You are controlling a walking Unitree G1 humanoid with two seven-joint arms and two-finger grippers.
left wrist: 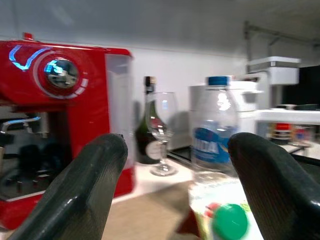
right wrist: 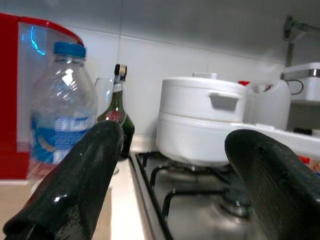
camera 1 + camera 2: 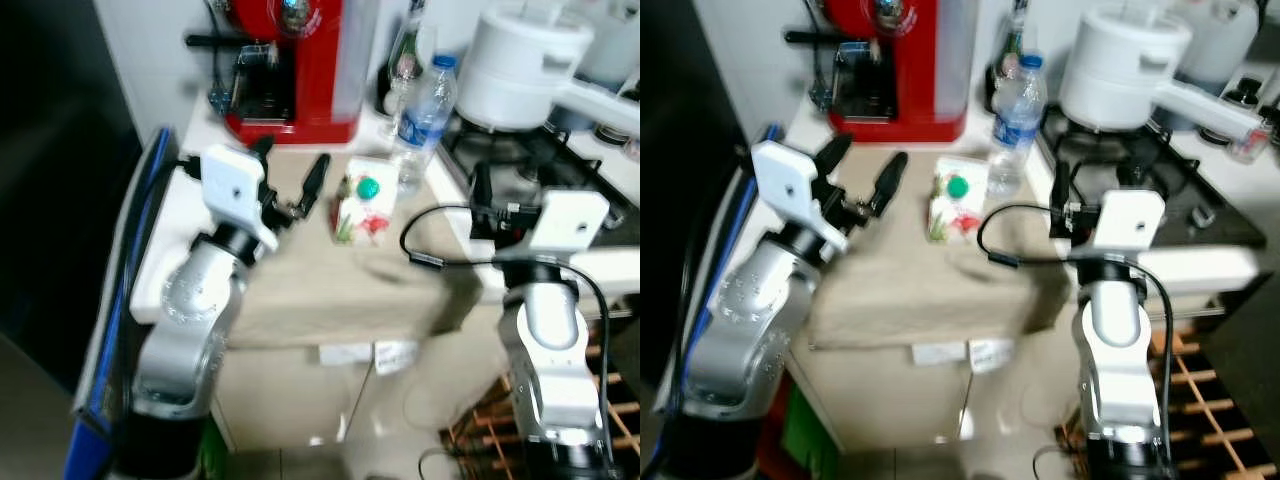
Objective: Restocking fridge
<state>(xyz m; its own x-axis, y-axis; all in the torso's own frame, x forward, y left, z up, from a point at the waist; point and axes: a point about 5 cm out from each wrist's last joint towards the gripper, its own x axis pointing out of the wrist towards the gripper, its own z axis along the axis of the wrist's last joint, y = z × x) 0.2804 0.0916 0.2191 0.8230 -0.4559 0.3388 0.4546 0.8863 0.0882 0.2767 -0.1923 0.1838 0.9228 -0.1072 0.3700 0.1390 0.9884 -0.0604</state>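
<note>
two items unstocked on your table: carton, bottle; both end effectors, left and right, spread, empty.

Glossy red plastic coffee machine, clear plastic water bottle, matt beige cover on the countertop.

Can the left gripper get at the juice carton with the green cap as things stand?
Probably yes: the left gripper is open, aimed toward the carton, with clear counter between them; the water bottle stands behind.
</note>
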